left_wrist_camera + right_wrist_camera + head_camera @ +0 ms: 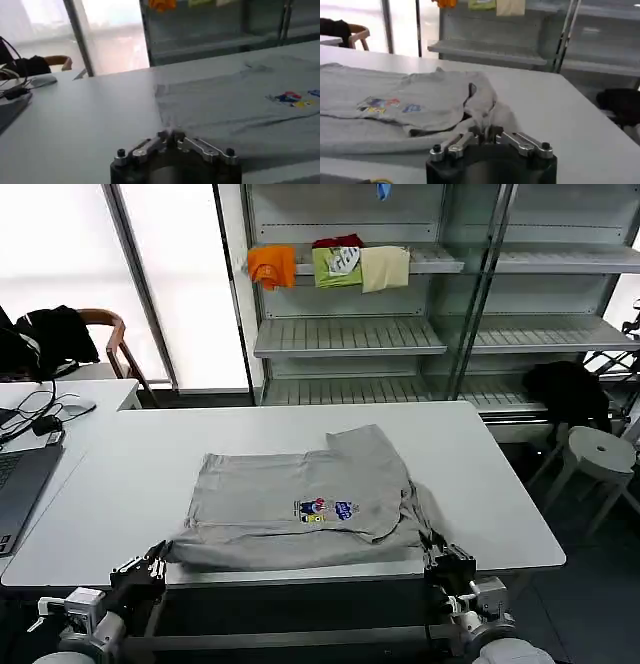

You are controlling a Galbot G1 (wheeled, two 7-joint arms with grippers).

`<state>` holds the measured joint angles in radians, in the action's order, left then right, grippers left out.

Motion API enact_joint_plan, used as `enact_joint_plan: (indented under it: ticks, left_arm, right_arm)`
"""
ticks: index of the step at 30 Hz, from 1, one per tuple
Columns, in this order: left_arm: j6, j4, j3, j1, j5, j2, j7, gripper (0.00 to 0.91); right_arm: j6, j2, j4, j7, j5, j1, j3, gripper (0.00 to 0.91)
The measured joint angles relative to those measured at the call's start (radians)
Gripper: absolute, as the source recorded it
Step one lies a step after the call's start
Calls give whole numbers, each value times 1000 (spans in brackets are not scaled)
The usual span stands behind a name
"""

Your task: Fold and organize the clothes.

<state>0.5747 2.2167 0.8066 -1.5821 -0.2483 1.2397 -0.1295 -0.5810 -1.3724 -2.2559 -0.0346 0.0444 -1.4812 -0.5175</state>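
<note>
The clothes are one light grey T-shirt (pixel 300 494) lying partly folded on the white table (pixel 500 484), its small multicoloured print (pixel 325 510) facing up. My left gripper (pixel 150 566) is at the table's near edge, shut on the shirt's near left corner. In the left wrist view that gripper (pixel 170 134) pinches a tuft of the T-shirt (pixel 235 100). My right gripper (pixel 447 562) is at the near right corner, shut on bunched fabric. The right wrist view shows this gripper (pixel 482 131) closed on a fold of the T-shirt (pixel 395 95).
A laptop (pixel 15 484) and cables lie on a second table at the left. Behind the table stands a shelf unit with orange, green and cream garments (pixel 330 264). A chair with a black garment (pixel 60 334) is back left; a white stool (pixel 600 454) is at the right.
</note>
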Motion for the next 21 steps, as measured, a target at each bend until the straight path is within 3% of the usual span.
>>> enact_joint_plan:
  ticks: [12, 21]
  left_arm:
    - [1, 15, 2, 60, -14, 5, 20, 907]
    - [4, -125, -55, 290, -51, -13, 25, 907]
  right_arm:
    - [-1, -22, 11, 18, -15, 116, 24, 907]
    - [-1, -62, 262, 3, 4, 418, 86, 907]
